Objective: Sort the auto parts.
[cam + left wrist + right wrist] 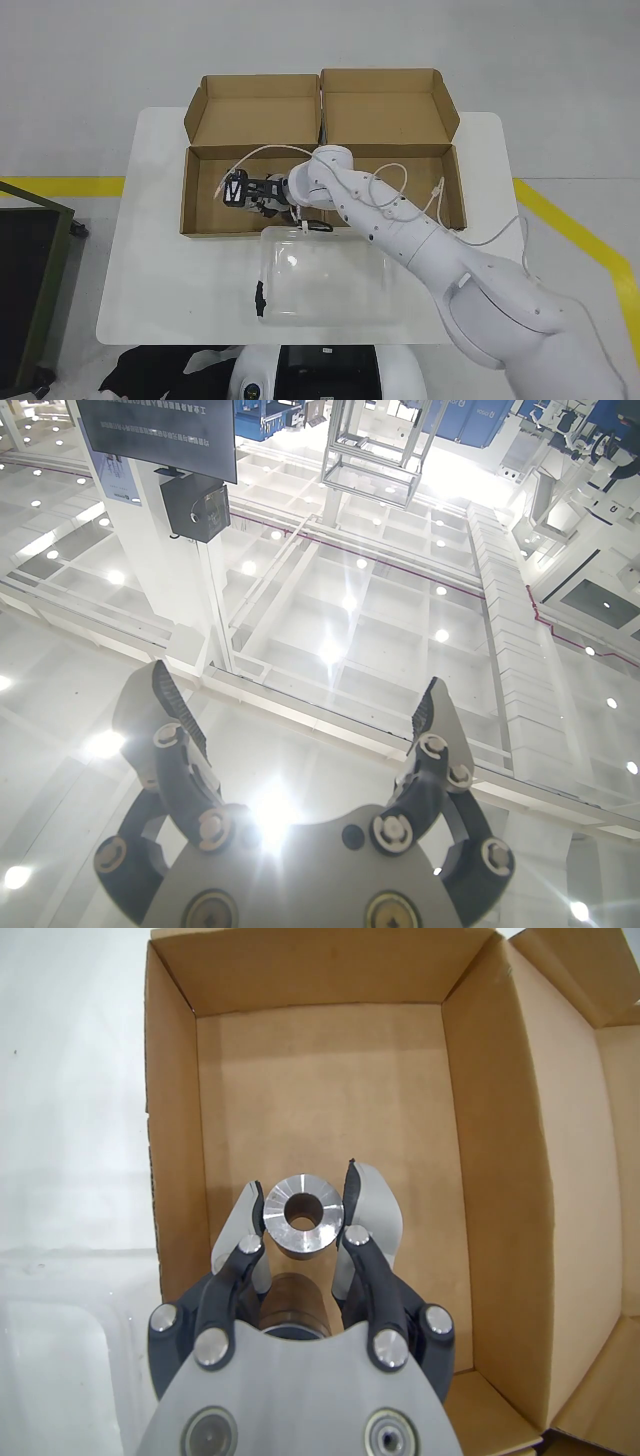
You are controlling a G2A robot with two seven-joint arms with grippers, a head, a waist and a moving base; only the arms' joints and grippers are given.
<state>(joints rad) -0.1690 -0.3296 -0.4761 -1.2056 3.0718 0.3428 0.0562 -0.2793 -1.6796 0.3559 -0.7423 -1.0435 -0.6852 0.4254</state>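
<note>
Item: one metal bushing (pixel 303 1217), bright turned steel, round, with a centre bore. Holder: my right claw (pixel 305 1180), narrowed onto it, one ribbed pad on each side of its curved wall. Location: over the floor of the left cardboard box (pixel 320 1093), near the box's middle and apart from all four walls. In the top view the same claw (pixel 235 189) sits inside that box (pixel 187 190), beside the second box (pixel 455 195) and beyond the clear plastic tray (pixel 320 285). Orientation: the bored end face is turned up toward my wrist, a little tilted. The axis through the bore runs from that face down toward the cardboard, roughly upright. A darker round body (pixel 295 1298) shows behind it between my finger bases, and I cannot tell whether it is part of the same piece. Step, as I judge it: setting the piece down. Handling note: lower it until the far end nearly meets the floor, level the face, then part the pads evenly so it stands and does not tip or roll. Also listed: left claw (pixel 296 677), spread wide, empty, pointing at the ceiling.
</note>
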